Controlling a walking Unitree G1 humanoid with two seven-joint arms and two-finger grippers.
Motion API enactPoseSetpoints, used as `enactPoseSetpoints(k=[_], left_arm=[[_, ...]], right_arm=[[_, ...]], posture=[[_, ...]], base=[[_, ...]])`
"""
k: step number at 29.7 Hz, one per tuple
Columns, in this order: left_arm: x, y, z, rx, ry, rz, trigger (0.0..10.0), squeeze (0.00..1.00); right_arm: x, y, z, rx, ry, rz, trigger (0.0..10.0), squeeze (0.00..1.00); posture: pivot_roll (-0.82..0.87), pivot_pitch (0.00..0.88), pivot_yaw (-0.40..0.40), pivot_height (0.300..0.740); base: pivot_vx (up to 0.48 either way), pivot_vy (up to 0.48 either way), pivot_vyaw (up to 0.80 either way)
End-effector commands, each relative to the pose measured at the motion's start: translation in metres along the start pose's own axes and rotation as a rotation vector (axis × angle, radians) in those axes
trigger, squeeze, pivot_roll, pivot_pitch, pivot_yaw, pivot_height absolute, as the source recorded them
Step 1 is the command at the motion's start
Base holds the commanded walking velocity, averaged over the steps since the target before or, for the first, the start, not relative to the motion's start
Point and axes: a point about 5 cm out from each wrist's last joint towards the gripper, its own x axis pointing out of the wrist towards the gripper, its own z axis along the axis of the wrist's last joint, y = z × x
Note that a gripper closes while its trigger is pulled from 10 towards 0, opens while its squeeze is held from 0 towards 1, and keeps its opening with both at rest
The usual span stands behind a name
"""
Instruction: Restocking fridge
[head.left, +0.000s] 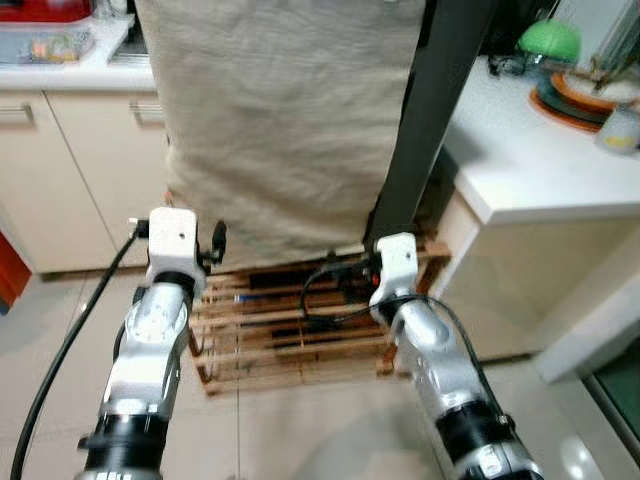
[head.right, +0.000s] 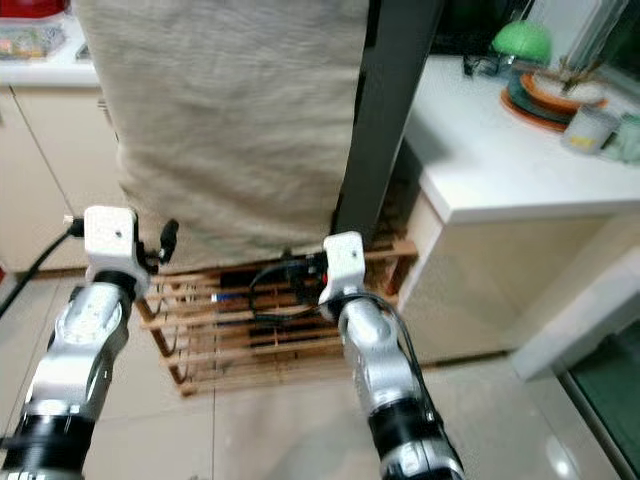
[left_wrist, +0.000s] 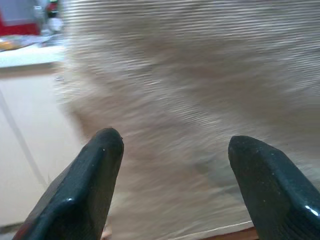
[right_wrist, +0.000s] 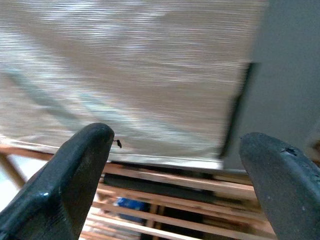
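Ahead, a beige cloth (head.left: 285, 120) drapes over a wooden rack (head.left: 300, 335); both hands (left_wrist: 170, 190) (right_wrist: 175, 185) hang released.

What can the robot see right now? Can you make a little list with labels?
place: kitchen, tiled floor
straight ahead: beige cloth hanging over a tall appliance, dark edge at its right
underneath: wooden slatted rack on the floor
robot's right: white countertop with a green lid and stacked plates
robot's left: cream cabinets
left gripper: open, holding nothing, facing the cloth
right gripper: open, holding nothing, facing the cloth's lower edge and the rack
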Motion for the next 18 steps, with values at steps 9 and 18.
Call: enactPoseSetpoints(k=[9,18], left_arm=[[0.002,-0.003,0.014,0.01,-0.067,-0.013,10.0,0.0],[0.0,-0.017,0.028,0.0,-0.151,-0.104,10.0,0.0]], right_arm=[[0.001,-0.002,0.007,-0.001,-0.032,-0.004,10.0,0.24],[-0.001,-0.003,0.007,0.001,-0.04,-0.003,10.0,0.24]], posture=[[-0.02,0.0,-0.041,0.74],[-0.02,0.0,-0.044,0.74]], base=[[0.46,0.0,0.0],[0.15,0.0,0.0]])
